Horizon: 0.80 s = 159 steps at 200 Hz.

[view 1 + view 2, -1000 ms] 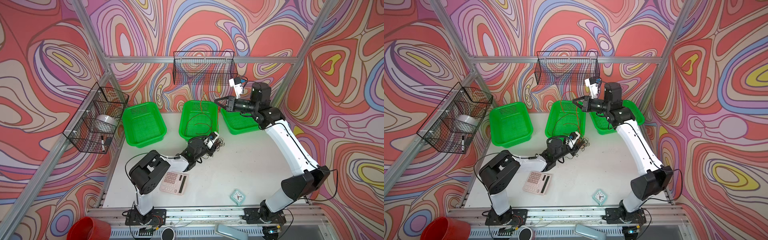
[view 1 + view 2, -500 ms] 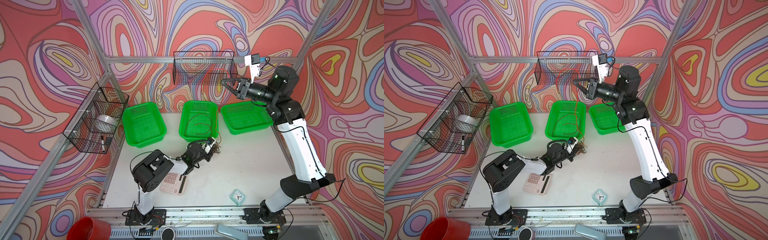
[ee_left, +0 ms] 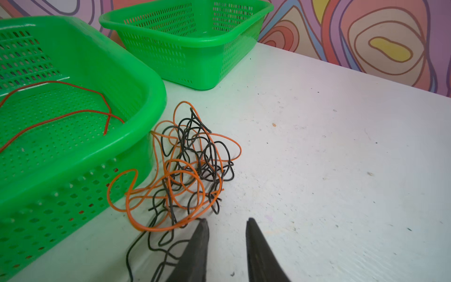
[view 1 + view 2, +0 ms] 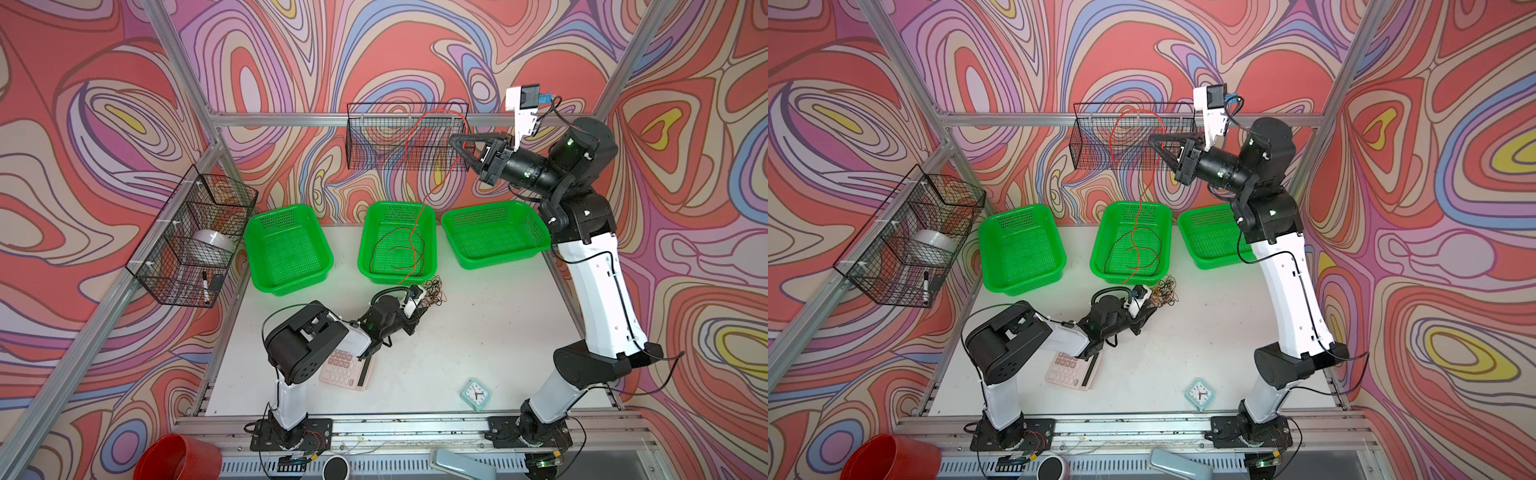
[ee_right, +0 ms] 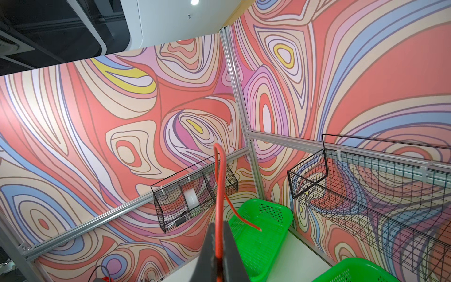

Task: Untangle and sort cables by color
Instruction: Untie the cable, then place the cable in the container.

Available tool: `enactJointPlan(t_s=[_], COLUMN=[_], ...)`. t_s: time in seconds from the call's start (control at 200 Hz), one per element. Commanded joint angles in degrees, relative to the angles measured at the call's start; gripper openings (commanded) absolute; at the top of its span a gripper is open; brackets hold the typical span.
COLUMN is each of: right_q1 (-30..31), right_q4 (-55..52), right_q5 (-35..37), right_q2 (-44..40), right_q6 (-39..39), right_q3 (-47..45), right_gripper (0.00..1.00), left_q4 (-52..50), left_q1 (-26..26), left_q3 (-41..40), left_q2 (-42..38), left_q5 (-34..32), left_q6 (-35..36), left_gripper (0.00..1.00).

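The right gripper (image 4: 452,140) is raised high, level with the wire rack (image 4: 374,137) on the back wall, and its jaws are pressed together on the red cable (image 5: 220,185). From the pinch, a short stretch of that cable arches above the gripper and its free end curls off to one side. The longer stretch hangs well below the gripper and drops into the middle green basket (image 4: 365,249), where the rest lies in loose loops on the basket floor.

The left gripper (image 3: 226,221) sits low over the desk (image 4: 478,332), jaws partly apart with bare desk between them, gripping nothing. The orange and black cables (image 3: 192,161) lie in one knotted heap just ahead of this gripper, on the desk and against the near corner of the middle basket. An orange loop at the heap's near edge is right at the tip of one finger (image 3: 201,234). Black strands trail back beside that same finger. The other finger is clear of the heap.
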Motion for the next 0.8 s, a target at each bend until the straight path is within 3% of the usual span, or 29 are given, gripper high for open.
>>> enactJointPlan(t_s=[0.0, 0.14, 0.396, 0.601, 0.791], right_q1=[-0.03, -0.05, 0.04, 1.06, 1.52], right_q4=[6.49, 12.77, 22.87, 27.08, 29.69], right_q5=[1.72, 3.61, 8.72, 11.96, 17.6], right_q2=[-0.21, 0.27, 1.82, 6.43, 10.1], right_q6=[-1.22, -2.05, -3.22, -7.07, -11.0], right_q3=[-4.91, -9.27, -16.25, -18.46, -24.91], right_gripper=[0.0, 0.0, 0.0, 0.0, 0.0], left_q4=[0.47, -3.46, -2.68, -1.85, -5.36], left_q1=[0.09, -0.42, -1.45, -2.01, -2.46], left_q3=[-1.65, -3.02, -6.55, -8.05, -9.34], left_q2=[-4.88, -8.94, -13.56, -15.92, -19.4], left_q5=[1.38, 0.11, -3.86, -2.02, -6.07], left_q6=[-1.75, -2.21, -5.56, -7.04, -6.48], left_gripper=[0.49, 0.6, 0.71, 0.67, 0.69])
